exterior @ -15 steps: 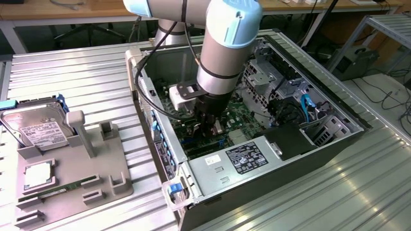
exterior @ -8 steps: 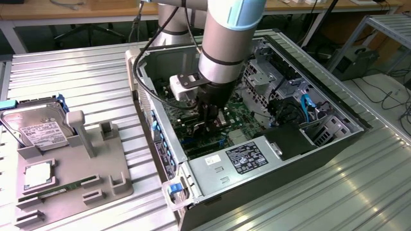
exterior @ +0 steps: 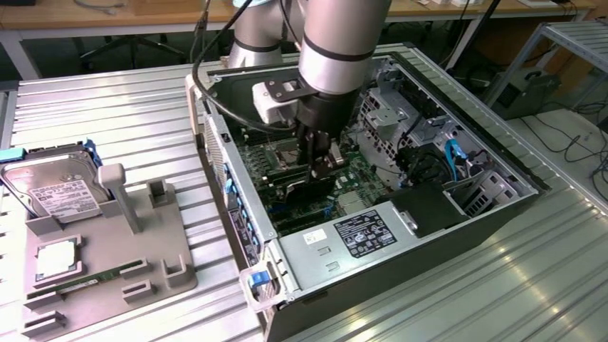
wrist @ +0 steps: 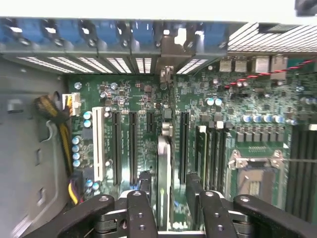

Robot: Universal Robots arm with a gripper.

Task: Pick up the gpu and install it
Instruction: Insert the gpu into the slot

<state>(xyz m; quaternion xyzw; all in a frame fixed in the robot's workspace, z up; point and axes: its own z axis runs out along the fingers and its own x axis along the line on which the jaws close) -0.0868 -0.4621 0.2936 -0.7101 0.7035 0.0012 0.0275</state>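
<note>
We had the gripper (wrist: 167, 208) inside the open PC case (exterior: 494, 206) | fingers (wrist: 140, 208) parted either side of the gpu (wrist: 164, 168), seemingly no clamp | card edge-on over a motherboard (wrist: 148, 94) slot, bracket toward the rear openings for seating.

Robotics lab, open computer case (exterior: 475, 214) on slatted metal bench (exterior: 114, 107), wooden desks (exterior: 142, 14), loose cables (exterior: 579, 142)
</note>
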